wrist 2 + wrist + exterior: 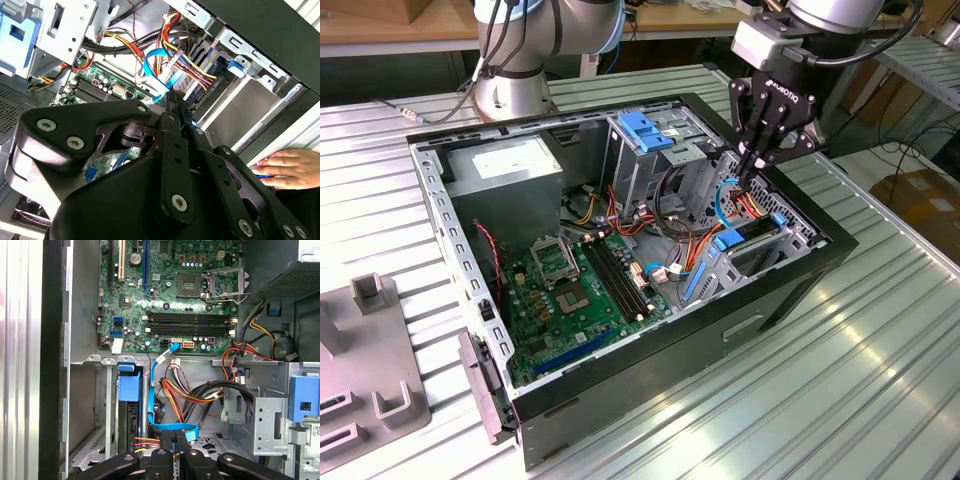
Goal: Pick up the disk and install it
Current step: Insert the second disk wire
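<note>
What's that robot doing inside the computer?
The robot's gripper is reaching down into an open computer case, and its fingers look pressed together. Its tips are among the coloured cables, next to a flat blue cable. A disk with a blue bracket sits upright in a metal bay beside the green circuit board. In the second wrist view, a person's hand rests by the edge of the case.

Robot lab, slatted metal workbench [880,380], open computer case [790,290]
</note>
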`<state>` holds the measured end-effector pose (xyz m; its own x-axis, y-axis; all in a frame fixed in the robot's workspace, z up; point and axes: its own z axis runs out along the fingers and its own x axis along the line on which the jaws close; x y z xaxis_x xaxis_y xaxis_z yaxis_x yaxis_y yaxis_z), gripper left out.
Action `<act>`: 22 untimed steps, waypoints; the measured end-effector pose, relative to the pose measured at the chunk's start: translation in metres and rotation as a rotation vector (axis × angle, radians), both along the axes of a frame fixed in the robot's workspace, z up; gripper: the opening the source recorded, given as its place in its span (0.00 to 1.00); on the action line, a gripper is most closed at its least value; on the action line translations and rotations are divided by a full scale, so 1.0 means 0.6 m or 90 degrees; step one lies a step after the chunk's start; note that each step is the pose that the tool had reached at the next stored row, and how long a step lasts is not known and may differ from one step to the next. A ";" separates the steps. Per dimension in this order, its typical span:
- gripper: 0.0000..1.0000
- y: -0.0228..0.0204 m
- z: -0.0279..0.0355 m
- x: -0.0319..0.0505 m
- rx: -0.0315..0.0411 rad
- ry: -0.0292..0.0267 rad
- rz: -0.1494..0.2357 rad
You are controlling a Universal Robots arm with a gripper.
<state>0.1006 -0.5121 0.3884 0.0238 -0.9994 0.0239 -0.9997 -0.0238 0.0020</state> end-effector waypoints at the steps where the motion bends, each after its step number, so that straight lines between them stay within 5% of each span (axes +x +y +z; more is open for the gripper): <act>1: 0.18 0.0001 0.000 0.000 -0.0001 -0.0006 0.000; 13: 0.25 0.0000 -0.007 0.000 -0.0045 -0.0132 0.001; 18: 0.25 0.0000 -0.011 -0.006 -0.0108 -0.0249 0.001; 22: 0.25 0.0001 -0.011 -0.006 -0.0108 -0.0235 0.001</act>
